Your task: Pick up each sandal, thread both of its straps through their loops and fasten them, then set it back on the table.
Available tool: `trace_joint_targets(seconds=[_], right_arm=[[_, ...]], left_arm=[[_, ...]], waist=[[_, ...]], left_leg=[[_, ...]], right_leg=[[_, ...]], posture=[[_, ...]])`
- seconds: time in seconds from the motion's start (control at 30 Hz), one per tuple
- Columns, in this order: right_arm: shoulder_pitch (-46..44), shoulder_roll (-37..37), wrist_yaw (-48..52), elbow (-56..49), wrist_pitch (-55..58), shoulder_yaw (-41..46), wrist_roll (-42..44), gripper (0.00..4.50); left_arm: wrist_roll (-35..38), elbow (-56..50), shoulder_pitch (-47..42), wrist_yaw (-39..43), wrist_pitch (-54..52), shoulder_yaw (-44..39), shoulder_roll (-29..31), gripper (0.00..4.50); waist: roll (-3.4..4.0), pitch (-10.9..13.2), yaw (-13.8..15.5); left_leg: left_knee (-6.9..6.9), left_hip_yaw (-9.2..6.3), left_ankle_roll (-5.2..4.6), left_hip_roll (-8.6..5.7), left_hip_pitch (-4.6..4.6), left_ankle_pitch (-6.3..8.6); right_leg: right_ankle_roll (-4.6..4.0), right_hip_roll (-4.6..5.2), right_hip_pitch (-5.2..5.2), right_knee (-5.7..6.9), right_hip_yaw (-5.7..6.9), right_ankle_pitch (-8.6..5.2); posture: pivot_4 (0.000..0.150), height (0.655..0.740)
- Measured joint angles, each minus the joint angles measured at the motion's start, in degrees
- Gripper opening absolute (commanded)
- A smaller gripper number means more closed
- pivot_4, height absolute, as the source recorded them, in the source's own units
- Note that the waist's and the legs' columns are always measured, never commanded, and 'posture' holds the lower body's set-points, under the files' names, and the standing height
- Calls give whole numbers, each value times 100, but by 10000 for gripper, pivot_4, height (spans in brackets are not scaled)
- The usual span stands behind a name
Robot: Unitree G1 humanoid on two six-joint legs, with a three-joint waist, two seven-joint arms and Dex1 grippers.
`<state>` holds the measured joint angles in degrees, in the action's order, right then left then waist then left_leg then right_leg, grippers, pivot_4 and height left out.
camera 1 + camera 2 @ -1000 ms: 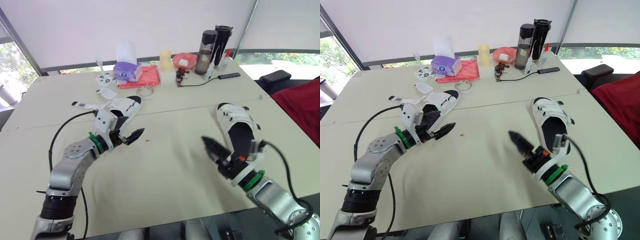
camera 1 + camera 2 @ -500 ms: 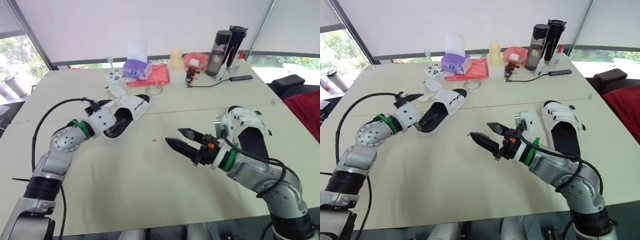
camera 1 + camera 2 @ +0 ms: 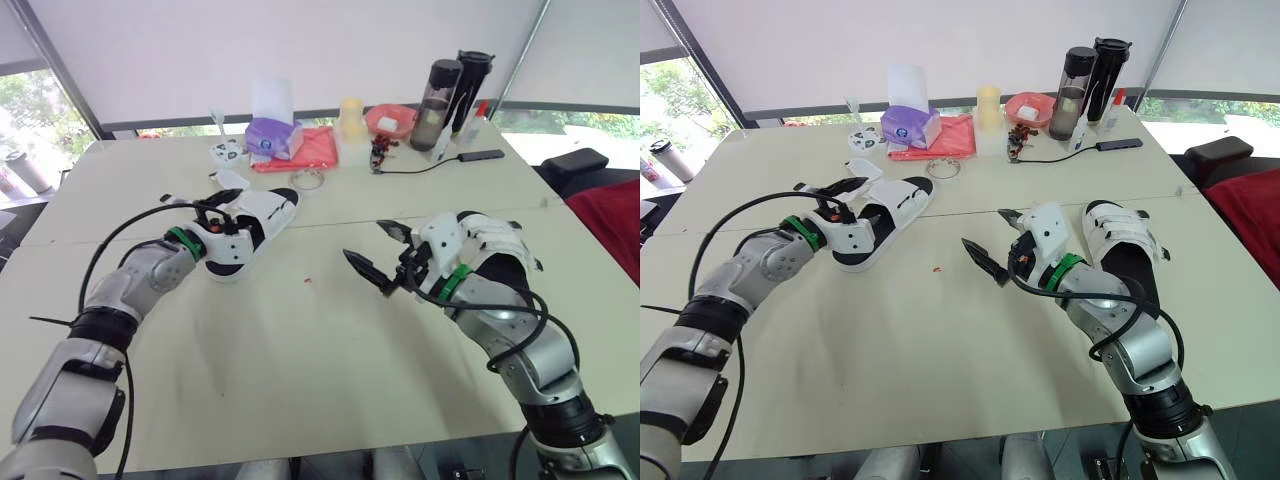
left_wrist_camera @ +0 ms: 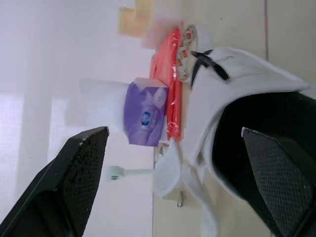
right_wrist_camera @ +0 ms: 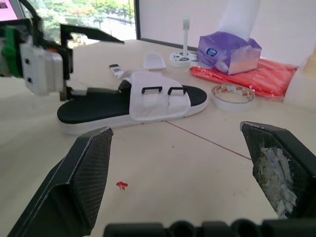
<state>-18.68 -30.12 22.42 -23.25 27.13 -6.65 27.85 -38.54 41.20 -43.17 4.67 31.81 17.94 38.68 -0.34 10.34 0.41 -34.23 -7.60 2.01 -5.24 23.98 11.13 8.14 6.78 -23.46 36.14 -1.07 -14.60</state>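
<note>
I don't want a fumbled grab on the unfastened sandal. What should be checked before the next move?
1. Left gripper open: ok, jaws wide apart.
2. Left gripper at the left sandal: ok, it sits at the heel end. Whether it touches the sandal: cannot tell.
3. Straps threaded on the left sandal: not ok, both loops are empty.
4. Right gripper free to help: ok, jaws open, holding nothing, over bare table between the sandals.
5. Right sandal fastened: cannot tell. Straps lie across it, but their closure is not visible.
</note>
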Motion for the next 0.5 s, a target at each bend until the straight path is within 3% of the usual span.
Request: trace_joint_targets(seconds=[0.43, 0.5], right_arm=[[51, 241, 234, 12, 8, 27, -454, 44123], [64, 285, 259, 10, 7, 26, -502, 45000]], left_arm=[[-480, 2290, -1303, -1220, 8, 688, -782, 45000], [-546, 2485, -1447, -1323, -28, 818, -865, 39579]], waist=[[-19, 8, -23], [-20, 8, -23]], left_leg=[[-16, -3, 0, -4, 0, -1], [-19, -3, 0, -4, 0, -1]], right_leg=[[8, -2, 8, 7, 7, 4], [9, -1, 10, 7, 7, 5]], posture=[[1500, 7400], [1500, 7400]])
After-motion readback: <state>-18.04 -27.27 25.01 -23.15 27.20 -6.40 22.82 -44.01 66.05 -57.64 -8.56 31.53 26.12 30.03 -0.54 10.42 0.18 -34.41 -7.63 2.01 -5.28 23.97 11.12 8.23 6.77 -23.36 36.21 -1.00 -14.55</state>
